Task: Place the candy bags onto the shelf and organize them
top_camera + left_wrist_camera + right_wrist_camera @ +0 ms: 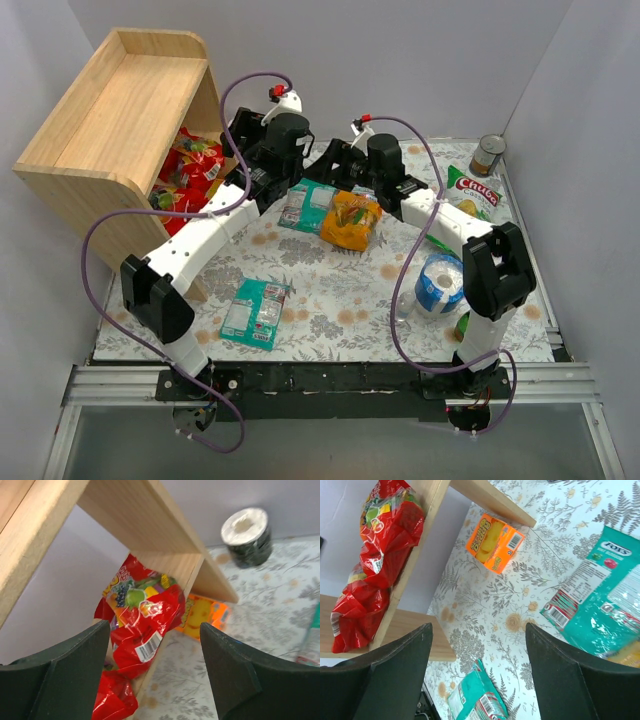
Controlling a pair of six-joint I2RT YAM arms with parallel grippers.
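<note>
Several red bags point(192, 165) sit tucked in the shelf point(120, 110); teal bags point(308, 205) and a yellow bag point(350, 220) wait on the table point(330, 290), so left gripper point(154, 627) and right gripper point(479, 627) gape empty

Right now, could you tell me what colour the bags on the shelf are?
Red bags, printed with fruit; clearest in the left wrist view.

The shelf point(120, 110) sits far left on the table point(330, 295), with piled bags point(195, 165) in it. Mid-table lie a left-hand bag point(306, 205) and, touching its right side, a right-hand bag point(350, 220). A lone bag point(255, 312) lies near left. Far right, a can point(488, 155) stands behind a snack bag point(472, 192); a roll point(440, 283) sits nearer.
</note>
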